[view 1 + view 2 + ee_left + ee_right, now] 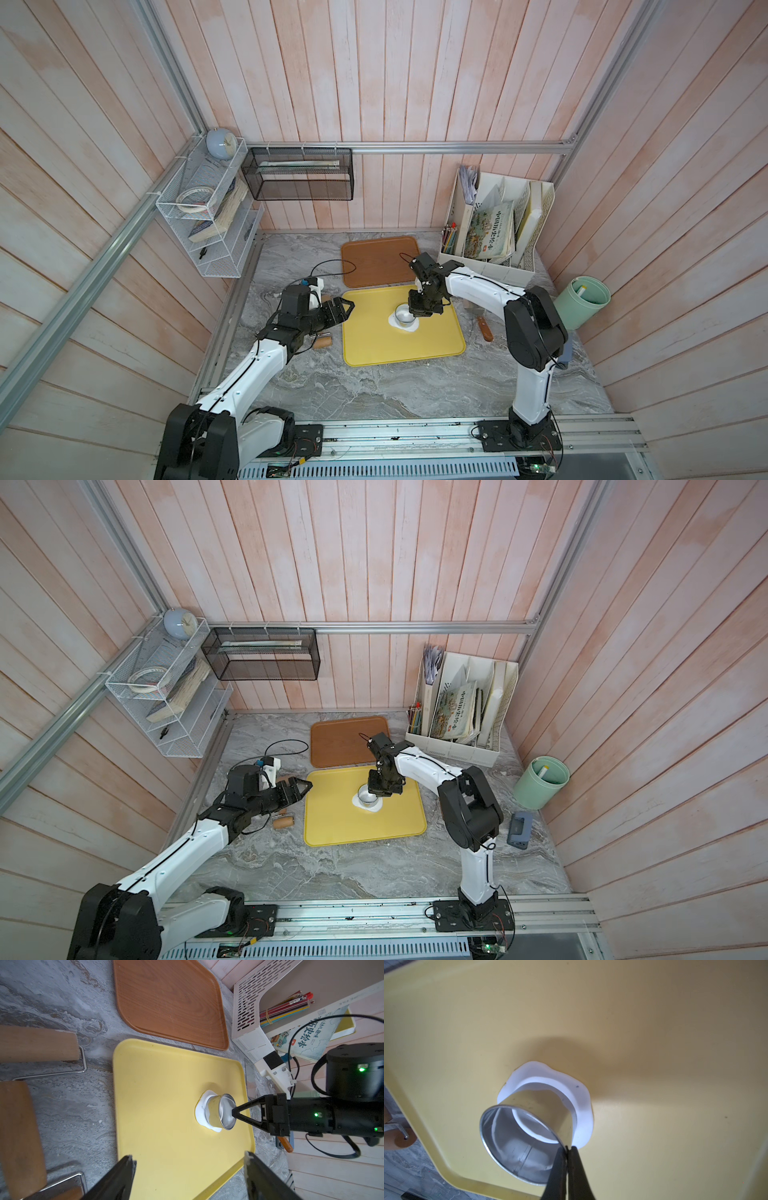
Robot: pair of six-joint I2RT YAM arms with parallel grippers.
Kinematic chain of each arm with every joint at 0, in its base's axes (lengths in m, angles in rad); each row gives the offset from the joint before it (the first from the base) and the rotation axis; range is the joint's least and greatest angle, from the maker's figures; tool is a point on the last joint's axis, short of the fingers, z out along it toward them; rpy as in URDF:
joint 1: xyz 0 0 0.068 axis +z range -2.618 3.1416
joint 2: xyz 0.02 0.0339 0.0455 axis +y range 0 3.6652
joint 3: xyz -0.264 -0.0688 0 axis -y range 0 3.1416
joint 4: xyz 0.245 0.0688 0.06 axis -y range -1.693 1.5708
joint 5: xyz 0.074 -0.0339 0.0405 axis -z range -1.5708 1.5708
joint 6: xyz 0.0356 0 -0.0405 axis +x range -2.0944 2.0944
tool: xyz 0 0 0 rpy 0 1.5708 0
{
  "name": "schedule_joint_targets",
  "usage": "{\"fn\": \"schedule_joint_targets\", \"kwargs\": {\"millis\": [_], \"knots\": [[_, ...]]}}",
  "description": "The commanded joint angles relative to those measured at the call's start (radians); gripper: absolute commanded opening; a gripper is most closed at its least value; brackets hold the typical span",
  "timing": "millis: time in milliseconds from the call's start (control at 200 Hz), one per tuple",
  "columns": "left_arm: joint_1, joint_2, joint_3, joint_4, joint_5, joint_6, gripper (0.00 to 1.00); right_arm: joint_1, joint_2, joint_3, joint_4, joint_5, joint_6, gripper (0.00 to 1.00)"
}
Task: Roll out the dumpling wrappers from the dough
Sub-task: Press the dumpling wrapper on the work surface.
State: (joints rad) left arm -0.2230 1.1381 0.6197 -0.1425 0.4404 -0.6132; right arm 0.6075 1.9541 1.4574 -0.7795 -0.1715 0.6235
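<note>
Right gripper [567, 1148]: clamped on cutter ring [512, 1151], seating it in dough [583, 1105] to stamp a round.
Left gripper [189, 1157]: apart, empty, standing clear.

Twin arms, same build: left arm [249, 370] lower left, right arm [534, 386] lower right. White shells, chunky black joints, thin black cable [490, 282] along each. Close up, right gripper [234, 1113] all black, triangular fingers, green LEDs [361, 1069] behind.
</note>
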Motion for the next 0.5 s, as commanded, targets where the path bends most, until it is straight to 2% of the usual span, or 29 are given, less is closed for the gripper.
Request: {"fn": "schedule_joint_targets", "kwargs": {"millis": [0,170,270,340,410,495], "knots": [[-0.002,0.005,0.014,-0.005,0.004,0.015,0.86,-0.003,0.022,-0.001,0.006,-0.008,0.007,0.0],[-0.002,0.001,0.008,-0.005,0.003,0.017,0.86,-0.003,0.031,-0.005,0.005,-0.004,0.012,0.0],[-0.003,0.001,0.002,-0.007,-0.004,0.015,0.86,-0.003,0.028,0.006,-0.017,0.009,0.015,0.24],[-0.002,0.007,-0.003,-0.005,-0.007,0.009,0.85,-0.002,0.011,0.014,-0.029,0.015,0.015,0.36],[-0.008,0.023,-0.007,0.006,-0.001,-0.005,0.81,-0.003,-0.02,0.027,-0.046,0.016,0.013,0.44],[-0.038,0.058,0.007,0.018,0.005,-0.013,0.73,-0.005,-0.08,0.019,-0.045,0.011,-0.004,0.48]]}}
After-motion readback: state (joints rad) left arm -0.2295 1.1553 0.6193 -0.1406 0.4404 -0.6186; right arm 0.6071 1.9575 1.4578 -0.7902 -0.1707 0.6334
